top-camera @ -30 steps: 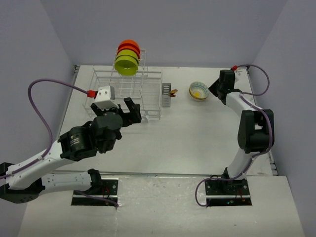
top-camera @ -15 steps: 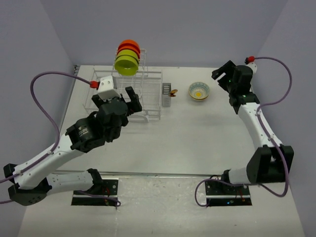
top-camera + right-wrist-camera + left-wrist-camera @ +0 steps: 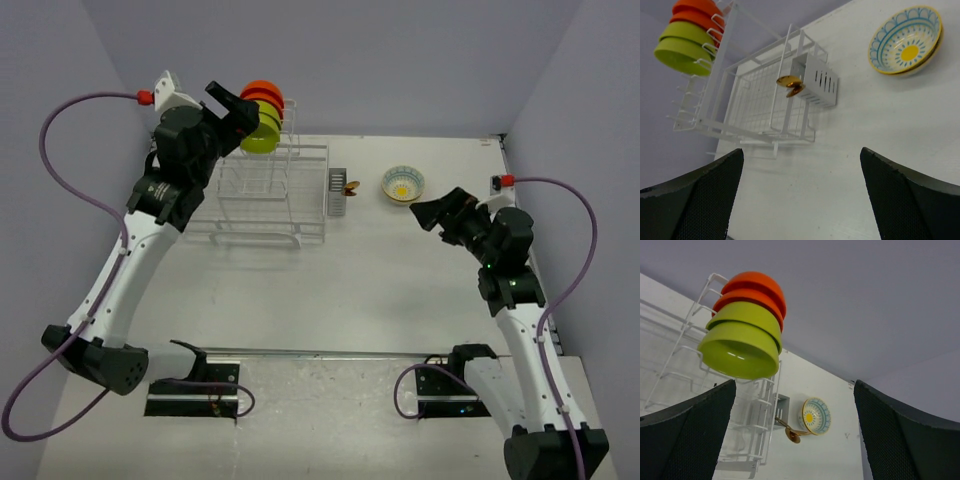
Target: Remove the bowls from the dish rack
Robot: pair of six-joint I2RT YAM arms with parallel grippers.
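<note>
Two orange and two lime-green round bowls [image 3: 745, 335] sit nested on the upright tier of the white wire dish rack [image 3: 262, 195], at the tabletop's [image 3: 350, 280] 11 o'clock. A pale flower-patterned bowl [image 3: 403, 184] rests at the rack's 3 o'clock. The left gripper [image 3: 240, 112] hovers beside the green ones, spread wide and empty. The right gripper [image 3: 437, 212] is also spread and empty, at the patterned bowl's 4 o'clock.

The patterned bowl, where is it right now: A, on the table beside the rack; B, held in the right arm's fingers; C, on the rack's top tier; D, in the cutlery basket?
A: the patterned bowl sits on the table right of the dish rack, clear of the right arm's fingers.
</note>
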